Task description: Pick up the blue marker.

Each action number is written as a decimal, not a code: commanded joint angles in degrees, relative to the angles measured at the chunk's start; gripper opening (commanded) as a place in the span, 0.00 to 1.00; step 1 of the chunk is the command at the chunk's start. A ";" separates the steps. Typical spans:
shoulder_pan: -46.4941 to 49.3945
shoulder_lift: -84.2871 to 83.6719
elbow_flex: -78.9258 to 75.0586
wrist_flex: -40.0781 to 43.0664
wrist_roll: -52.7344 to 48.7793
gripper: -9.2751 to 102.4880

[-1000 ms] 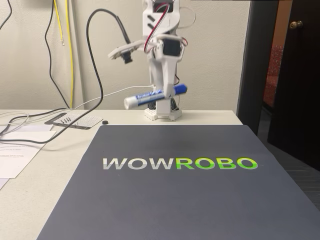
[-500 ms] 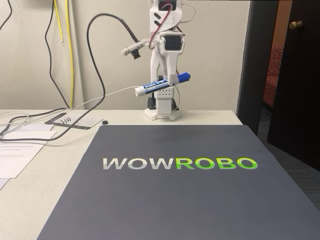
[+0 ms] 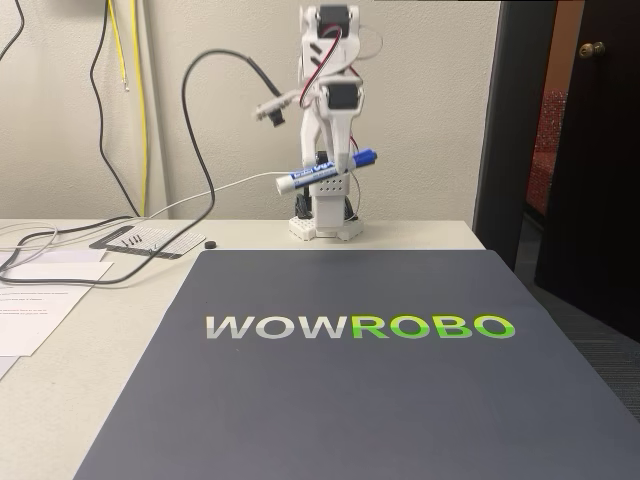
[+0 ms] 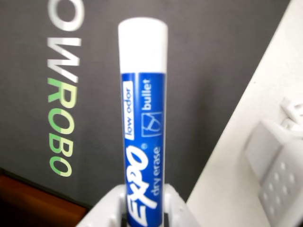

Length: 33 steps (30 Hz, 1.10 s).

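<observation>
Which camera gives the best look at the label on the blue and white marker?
The wrist view: the blue-labelled white dry-erase marker is close, its label readable. In the fixed view the marker is small, held aloft, tilted.

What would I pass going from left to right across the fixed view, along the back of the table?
Yellow cable on the wall, black cable looping up, blue marker held in the gripper, dark door frame, brass doorknob.

Fixed view: low, front-on, facing white arm (image 3: 328,120) across dark grey lettered mat (image 3: 350,400). Wrist view: close, looking down (same mat (image 4: 199,71) shared).
</observation>
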 commanded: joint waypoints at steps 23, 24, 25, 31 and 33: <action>-1.76 15.03 24.61 -16.35 2.55 0.08; -1.76 15.03 24.52 -16.35 2.55 0.08; -1.76 15.03 24.52 -16.35 2.55 0.08; -1.67 15.56 23.91 -15.56 2.81 0.08; -1.67 16.00 23.91 -15.29 2.81 0.08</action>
